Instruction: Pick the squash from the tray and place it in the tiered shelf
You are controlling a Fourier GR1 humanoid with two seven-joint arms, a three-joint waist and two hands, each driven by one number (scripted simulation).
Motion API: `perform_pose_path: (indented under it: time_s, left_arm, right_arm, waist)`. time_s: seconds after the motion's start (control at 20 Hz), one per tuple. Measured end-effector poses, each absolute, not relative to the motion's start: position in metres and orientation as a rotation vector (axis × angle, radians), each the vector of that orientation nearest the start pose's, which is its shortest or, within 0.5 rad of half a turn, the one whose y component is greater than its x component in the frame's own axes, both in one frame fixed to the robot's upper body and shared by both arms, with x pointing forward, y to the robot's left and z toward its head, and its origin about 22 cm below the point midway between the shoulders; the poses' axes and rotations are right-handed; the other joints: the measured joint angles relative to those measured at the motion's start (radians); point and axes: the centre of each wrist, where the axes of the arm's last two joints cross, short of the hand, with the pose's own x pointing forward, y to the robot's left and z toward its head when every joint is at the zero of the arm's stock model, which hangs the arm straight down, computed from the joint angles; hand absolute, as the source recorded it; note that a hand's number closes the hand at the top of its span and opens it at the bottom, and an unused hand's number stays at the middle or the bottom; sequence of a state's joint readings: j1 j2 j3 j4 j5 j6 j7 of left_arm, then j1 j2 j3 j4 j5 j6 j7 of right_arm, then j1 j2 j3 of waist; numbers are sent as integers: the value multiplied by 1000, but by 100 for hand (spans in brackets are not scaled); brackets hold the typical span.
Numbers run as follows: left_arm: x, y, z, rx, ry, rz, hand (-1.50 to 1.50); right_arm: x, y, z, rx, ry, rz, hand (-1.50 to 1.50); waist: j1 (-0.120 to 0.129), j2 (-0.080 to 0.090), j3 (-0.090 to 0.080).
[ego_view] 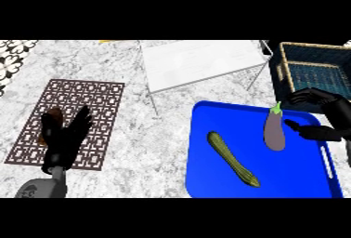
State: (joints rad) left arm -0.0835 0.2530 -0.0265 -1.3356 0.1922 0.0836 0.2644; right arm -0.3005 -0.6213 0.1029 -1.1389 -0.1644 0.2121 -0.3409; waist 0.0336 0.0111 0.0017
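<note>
The squash (233, 159) lies slantwise left of the eggplant (274, 132); the nearer right hand (332, 114) hovers right of it, fingers (305, 95) spread, grasping nothing.

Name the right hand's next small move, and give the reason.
Probably shift the right hand leftward, past the eggplant, to above the squash. The hand is open beside the eggplant, holding nothing, and the squash lies untouched on the blue tray.

Blue tray (205, 179), green squash (233, 159), purple eggplant (274, 131)
</note>
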Motion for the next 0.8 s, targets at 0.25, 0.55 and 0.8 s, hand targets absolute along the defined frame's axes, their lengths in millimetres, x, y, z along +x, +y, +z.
perform_pose_path:
  time_s: [0.25,0.55,0.8]
  left_arm:
    - [255,291,-22,91,-1139,26,0]
    - [250,292,-24,97,-1132,36,0]
    - [248,298,-25,104,-1126,47,0]
  right_arm:
    - [319,-392,53,13,-1651,739,-150]
    - [323,-388,89,136,-1565,968,-150]
    - [318,-354,118,108,-1476,1125,-150]
  waist:
    - [-8,-5,1]
    - [-29,-13,0]
    - [-41,-17,-2]
